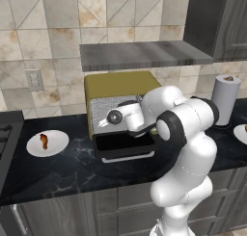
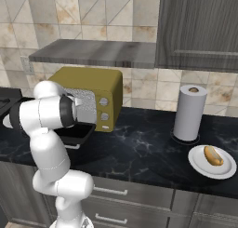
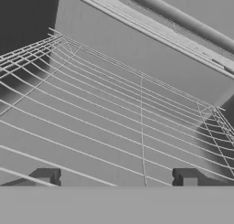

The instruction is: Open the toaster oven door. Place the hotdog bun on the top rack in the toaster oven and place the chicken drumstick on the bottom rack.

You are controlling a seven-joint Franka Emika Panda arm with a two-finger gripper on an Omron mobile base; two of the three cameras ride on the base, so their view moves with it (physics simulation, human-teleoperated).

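Note:
The mustard-yellow toaster oven (image 1: 120, 85) (image 2: 88, 80) stands on the black counter with its door (image 1: 126, 146) (image 2: 80, 132) folded down flat toward me. My gripper (image 3: 118, 179) is open at the oven's mouth with nothing between its fingertips (image 3: 48, 177); a bare wire rack (image 3: 114, 104) lies just ahead of them. The chicken drumstick (image 1: 44, 140) lies on a white plate (image 1: 58, 146) left of the oven. The hotdog bun (image 2: 213, 155) lies on another white plate (image 2: 200, 165) far to the right.
A paper towel roll (image 2: 189, 112) (image 1: 225, 99) stands upright between the oven and the bun's plate. A grey shelf (image 1: 144, 54) hangs above the oven, with a dark cabinet (image 2: 200, 27) to its right. A stove edge (image 1: 6, 134) is at the far left.

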